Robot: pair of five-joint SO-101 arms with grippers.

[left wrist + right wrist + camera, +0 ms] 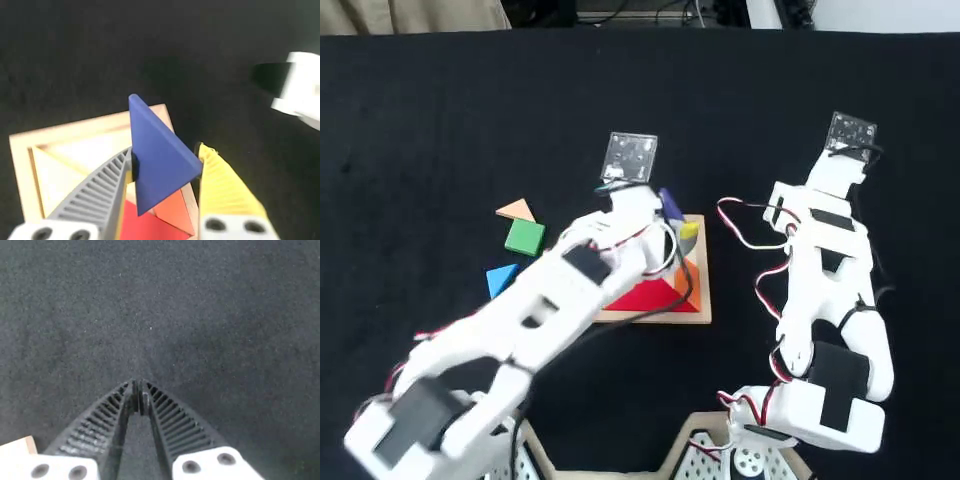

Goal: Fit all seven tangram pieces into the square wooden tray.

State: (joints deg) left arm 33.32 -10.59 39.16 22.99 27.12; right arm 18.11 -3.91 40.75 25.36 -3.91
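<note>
The left pincer (166, 156) pinches a dark blue triangle (155, 170) over a corner of the wooden tray (19, 150), half hiding the red piece (137, 225). The right pincer (138, 396) is pressed together above the black surface (200, 315). From above, the left arm (550, 300) covers most of the tray.

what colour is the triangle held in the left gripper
Dark blue. The triangle shows best in the left wrist view.

Three pieces (525, 237) left of tray (670, 317), triangle (152, 145) in left claw (165, 156) above it
</note>
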